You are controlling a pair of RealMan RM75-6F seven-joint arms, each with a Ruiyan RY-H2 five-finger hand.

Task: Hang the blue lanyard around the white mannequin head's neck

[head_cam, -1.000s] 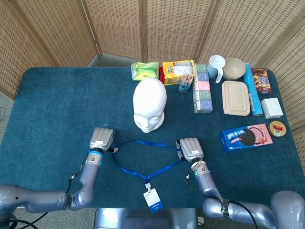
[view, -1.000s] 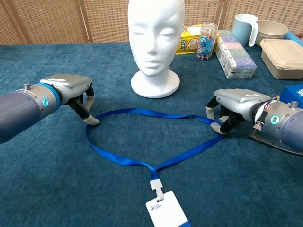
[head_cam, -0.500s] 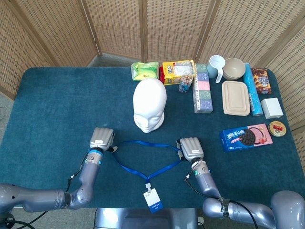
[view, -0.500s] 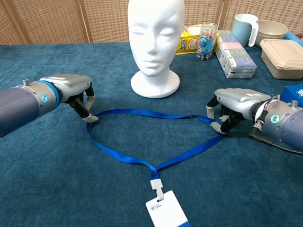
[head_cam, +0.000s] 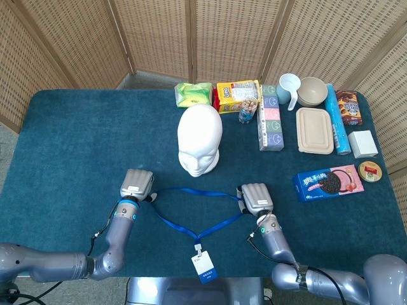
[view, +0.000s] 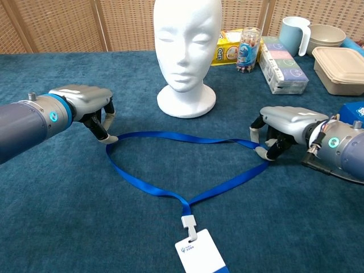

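The blue lanyard [head_cam: 191, 220] [view: 170, 136] lies on the cloth as a wide loop in front of the white mannequin head [head_cam: 200, 136] [view: 186, 45], which stands upright facing me. Its white badge [head_cam: 205, 265] [view: 202, 255] rests near the front edge. My left hand [head_cam: 137, 184] [view: 85, 102] pinches the loop's left end with its fingertips. At the loop's right end, my right hand [head_cam: 255, 198] [view: 284, 128] pinches the strap just above the cloth. Both hands are low, on either side of the mannequin's base.
Behind and right of the mannequin stand snack bags [head_cam: 236, 95], a small jar [view: 248, 50], a pastel box [view: 282, 65], a cup [view: 294, 31], a bowl [view: 327, 35] and a lidded beige container [view: 341, 71]. A cookie pack [head_cam: 327, 182] lies right of my right hand.
My left hand has moved slightly away from me toward the mannequin, dragging the loop's left end with it. The strap lies a little straighter. The right hand has barely shifted.
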